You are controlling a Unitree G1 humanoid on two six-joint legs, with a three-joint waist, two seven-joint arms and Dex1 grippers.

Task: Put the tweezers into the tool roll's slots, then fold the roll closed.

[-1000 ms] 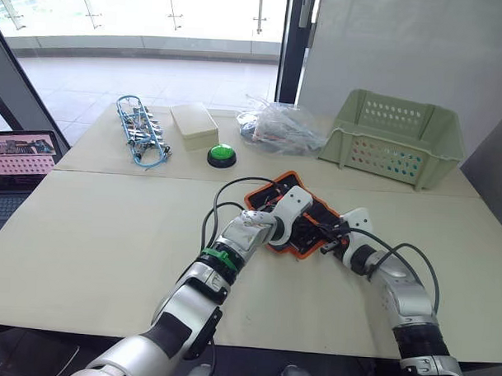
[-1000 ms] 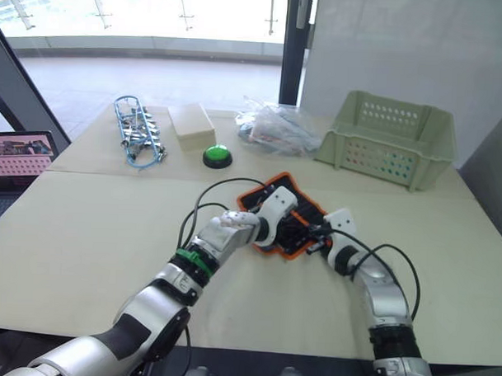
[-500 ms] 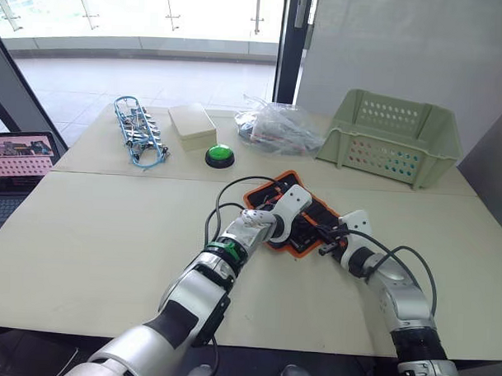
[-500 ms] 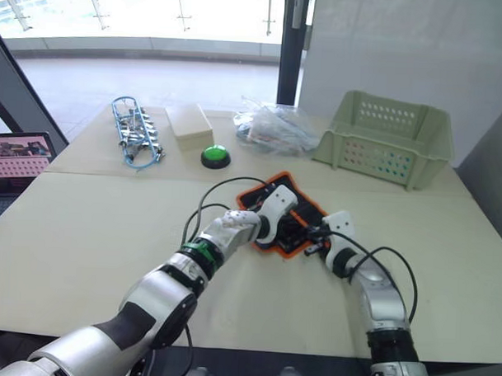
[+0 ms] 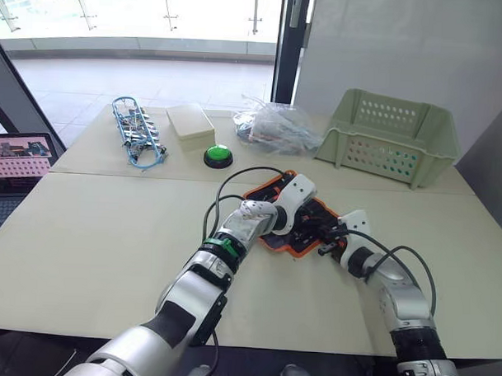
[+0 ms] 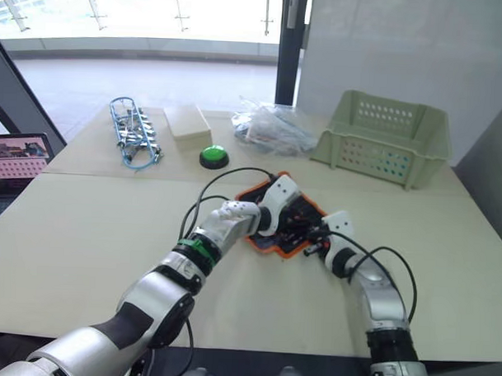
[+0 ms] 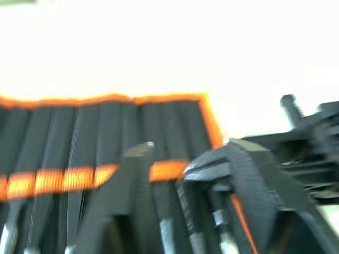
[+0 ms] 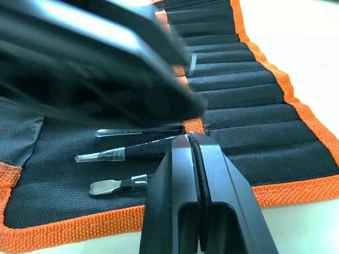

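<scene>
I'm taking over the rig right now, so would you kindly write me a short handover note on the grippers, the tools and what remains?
Right gripper: shut, pinching the tool roll's fabric at the slots' orange band.
Left gripper: open, over the roll's inner face beside the right one, holding nothing that can be seen.
Tool roll lies open and flat on the table in front of the robot.
Done: several tweezers sit in the slots, tips sticking out; the exact count is unclear.
Left: check that all are seated, then fold the roll closed.
</scene>
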